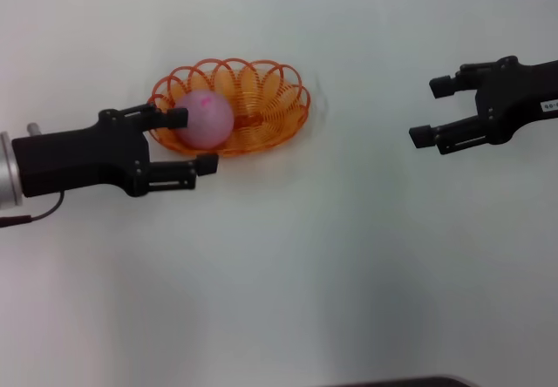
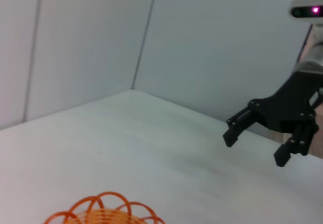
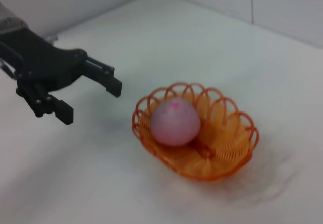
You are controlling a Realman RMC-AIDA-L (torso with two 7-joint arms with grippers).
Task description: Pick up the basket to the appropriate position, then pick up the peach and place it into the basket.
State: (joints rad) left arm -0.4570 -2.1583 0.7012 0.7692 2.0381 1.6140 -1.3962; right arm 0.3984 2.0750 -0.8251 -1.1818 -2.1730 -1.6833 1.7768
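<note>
One basket [image 1: 253, 108] and one peach [image 1: 206, 119] are in sight, with two end effectors over a pale counter [image 1: 288, 265]. The peach sits inside the basket, at the end nearest the left end effector [image 1: 193, 139]. That end effector is released, its two fingers spread and holding nothing. In the head view its upper finger overlaps the basket's rim and its lower one reaches just below the rim; the right wrist view shows it apart from the basket, with bare counter between. The right end effector [image 1: 432, 109] hangs well away on the far side of the basket, also released, fingers parted and empty.

The left wrist view catches only a few loops of the basket's rim, cut off at the frame edge, and no peach. The peach hides part of the basket's floor.
</note>
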